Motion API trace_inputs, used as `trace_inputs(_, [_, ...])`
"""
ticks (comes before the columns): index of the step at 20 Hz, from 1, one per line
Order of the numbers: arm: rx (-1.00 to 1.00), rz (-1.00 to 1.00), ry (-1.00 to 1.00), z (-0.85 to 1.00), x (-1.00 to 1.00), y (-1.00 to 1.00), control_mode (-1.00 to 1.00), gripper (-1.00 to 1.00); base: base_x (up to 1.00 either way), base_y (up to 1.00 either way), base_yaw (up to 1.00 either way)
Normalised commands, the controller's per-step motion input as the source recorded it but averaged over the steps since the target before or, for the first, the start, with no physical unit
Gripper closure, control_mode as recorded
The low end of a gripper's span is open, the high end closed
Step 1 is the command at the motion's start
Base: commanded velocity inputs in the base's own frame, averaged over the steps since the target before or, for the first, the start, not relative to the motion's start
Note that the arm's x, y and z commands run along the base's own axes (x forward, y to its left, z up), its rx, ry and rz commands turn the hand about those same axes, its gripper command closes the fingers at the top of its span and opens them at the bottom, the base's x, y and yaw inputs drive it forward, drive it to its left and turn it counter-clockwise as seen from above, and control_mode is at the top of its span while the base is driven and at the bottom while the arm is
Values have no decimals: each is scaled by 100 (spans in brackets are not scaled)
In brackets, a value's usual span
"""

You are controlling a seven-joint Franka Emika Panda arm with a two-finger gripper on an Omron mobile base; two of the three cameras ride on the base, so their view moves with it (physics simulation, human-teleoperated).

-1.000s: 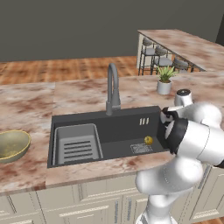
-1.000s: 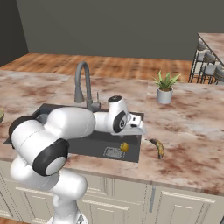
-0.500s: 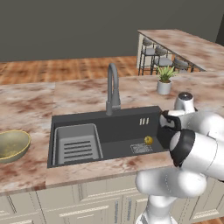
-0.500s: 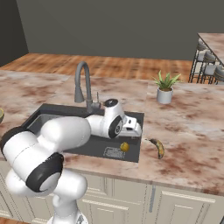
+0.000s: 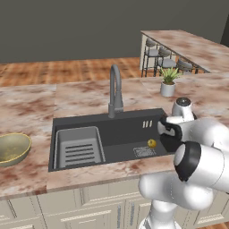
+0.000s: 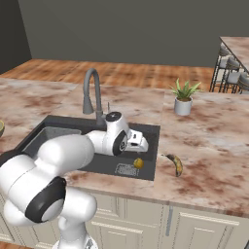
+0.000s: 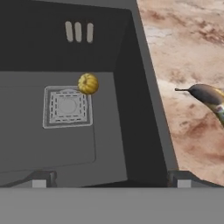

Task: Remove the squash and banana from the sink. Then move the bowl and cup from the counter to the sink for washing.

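Note:
The squash (image 5: 152,143) (image 6: 138,163) (image 7: 88,83), a small yellow ball, rests on the floor of the sink (image 5: 129,127) (image 6: 63,133) (image 7: 131,109) beside the drain grate (image 7: 67,106). On the counter just right of the sink lies the banana (image 6: 176,164) (image 7: 210,98). My gripper (image 5: 168,133) (image 6: 140,142) (image 7: 111,178) hovers over the sink's right end, above and apart from the squash, open with nothing between its fingers. The bowl (image 5: 11,147) stands on the counter left of the sink. The cup is out of view.
A gooseneck faucet (image 5: 115,91) (image 6: 92,92) rises behind the sink. A ribbed tray insert (image 5: 78,146) fills the sink's left part. A white pot with a green plant (image 5: 168,82) (image 6: 184,99) stands at the back right. Bar stools (image 5: 165,62) stand beyond the counter.
My arm has swung and the hand has shifted slightly left and down over the sink's right end. The jaws stayed open. Squash and banana have not moved.

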Motion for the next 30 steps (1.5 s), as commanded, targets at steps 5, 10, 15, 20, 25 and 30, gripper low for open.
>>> trace_inputs(5, [1,0,0,0,15,29,-100,-100,0,0,0])
trace_inputs(10, [3,0,3,0,21,14,-100,-100,0,0,0])
trace_inputs(15, [8,0,1,0,14,17,-100,-100,0,0,0])
trace_inputs(20, [6,0,0,0,12,7,-100,-100,0,0,0])
trace_inputs(25, [6,0,0,-1,13,6,-100,-100,0,0,0])
trace_inputs(30, [2,0,0,-1,18,6,-100,-100,0,0,0])
